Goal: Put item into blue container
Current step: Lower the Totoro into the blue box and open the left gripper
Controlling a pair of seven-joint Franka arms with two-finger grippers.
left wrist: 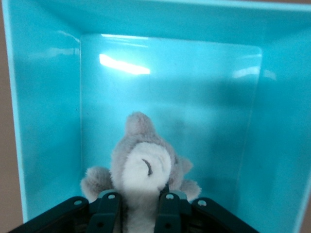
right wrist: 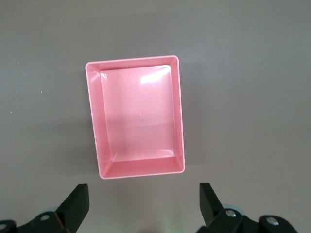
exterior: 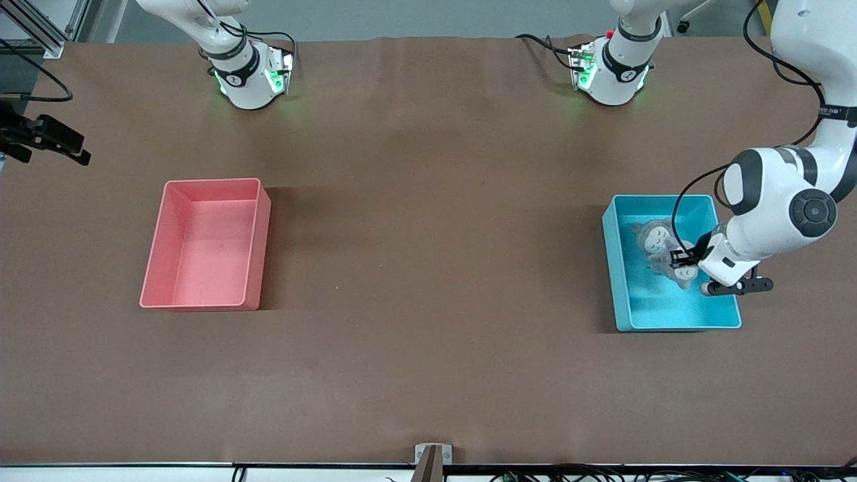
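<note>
Front view: no readable writing shows on the bins; small lettering on the left arm's link is too small to read. The left arm bends down over the blue container (exterior: 669, 314), left gripper (exterior: 681, 260) inside it, jaws closed on a grey plush toy (exterior: 656, 238). The pink bin (exterior: 207, 301) sits toward the right arm's end of the brown surface (exterior: 428, 268).

Left wrist view: jaws pinch the plush toy (left wrist: 143, 165) over the container's floor (left wrist: 204, 121).

Right wrist view: the right gripper (right wrist: 143, 206) waits above the pink bin (right wrist: 133, 167), jaws spread wide, holding nothing.
</note>
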